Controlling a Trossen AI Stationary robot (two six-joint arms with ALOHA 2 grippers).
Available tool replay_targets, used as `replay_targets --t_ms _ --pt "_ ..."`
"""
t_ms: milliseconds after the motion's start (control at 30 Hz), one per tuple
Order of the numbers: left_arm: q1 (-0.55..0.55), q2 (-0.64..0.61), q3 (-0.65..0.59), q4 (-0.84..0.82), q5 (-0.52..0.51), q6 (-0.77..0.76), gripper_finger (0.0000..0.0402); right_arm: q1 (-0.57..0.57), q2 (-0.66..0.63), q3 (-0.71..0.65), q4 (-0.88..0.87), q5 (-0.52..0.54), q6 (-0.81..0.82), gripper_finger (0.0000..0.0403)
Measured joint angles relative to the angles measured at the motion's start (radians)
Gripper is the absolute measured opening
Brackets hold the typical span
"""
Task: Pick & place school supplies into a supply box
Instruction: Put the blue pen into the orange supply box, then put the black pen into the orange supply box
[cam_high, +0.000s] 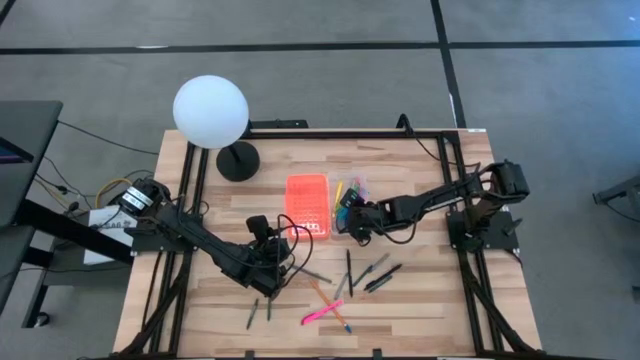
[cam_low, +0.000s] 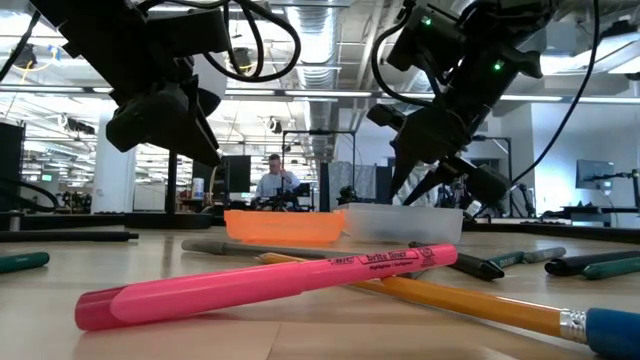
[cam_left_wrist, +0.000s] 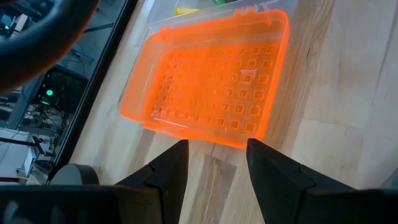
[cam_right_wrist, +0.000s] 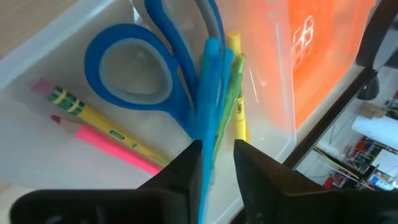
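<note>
The supply box lies open at the table's middle, its orange lid (cam_high: 307, 203) flat beside its clear tray (cam_high: 352, 198). In the tray are blue-handled scissors (cam_right_wrist: 134, 65), a yellow pencil (cam_right_wrist: 93, 121), a pink marker (cam_right_wrist: 115, 146), a yellow highlighter (cam_right_wrist: 236, 81) and a green pen (cam_right_wrist: 227, 106). My right gripper (cam_right_wrist: 217, 152) slants down into the tray, slightly open, with a blue pen (cam_right_wrist: 211, 93) between its fingers. My left gripper (cam_left_wrist: 217, 146) hovers open just off the lid's near edge (cam_left_wrist: 199, 134), touching nothing. Several more pens lie loose near the front, among them a pink highlighter (cam_high: 322, 313). My right gripper has the blue pen's shaft between its two fingers, coming from above at a slant, with the fingers lying along the pen. The shaft lies against one finger (cam_right_wrist: 189, 168), and a slim gap shows beside the other. The pen's far end lies in the tray among the other pens.
A white globe lamp (cam_high: 210, 112) on a black base (cam_high: 238, 160) stands at the far left. Loose black pens (cam_high: 380, 275), an orange pencil (cam_high: 325, 295) and dark pens (cam_high: 260, 312) lie scattered toward the near edge. Black frame rails (cam_high: 195, 190) run along both sides of the table.
</note>
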Motion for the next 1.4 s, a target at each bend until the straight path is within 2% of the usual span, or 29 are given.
replay_targets --t_ms 200,367,467,567,833,967,1067,1167,1400 --pt "0.000 0.000 0.000 0.000 0.000 -0.005 0.0157 -0.002 0.000 0.000 0.001 0.013 0.003 0.0100" --pt "0.000 0.000 0.000 0.000 0.000 -0.005 0.0157 0.033 -0.010 -0.001 0.008 0.145 0.086 0.0100" --pt "0.000 0.000 0.000 0.000 0.022 0.006 0.0157 0.067 -0.045 -0.001 -0.003 0.156 0.154 0.0101" --pt "-0.001 0.000 0.000 -0.001 0.092 0.033 0.0157 0.113 -0.103 -0.002 -0.029 0.156 0.248 0.0101" --pt "-0.013 -0.001 0.001 -0.008 0.375 0.109 0.0157 0.275 -0.309 -0.004 -0.092 0.119 0.633 0.0101" --pt "-0.025 -0.002 0.013 -0.134 0.397 0.074 0.0157 0.349 -0.390 -0.039 -0.085 0.118 0.768 0.0101" --pt "-0.025 -0.003 0.019 -0.284 0.379 -0.033 0.0157 0.394 -0.419 -0.066 -0.083 0.119 0.868 0.0101" --pt "-0.023 -0.016 0.018 -0.390 0.405 -0.133 0.0157 0.432 -0.423 -0.100 -0.080 0.119 0.956 0.0101" --pt "-0.019 -0.037 0.016 -0.413 0.454 -0.134 0.0157 0.508 -0.373 -0.172 -0.009 0.135 1.100 0.0101"
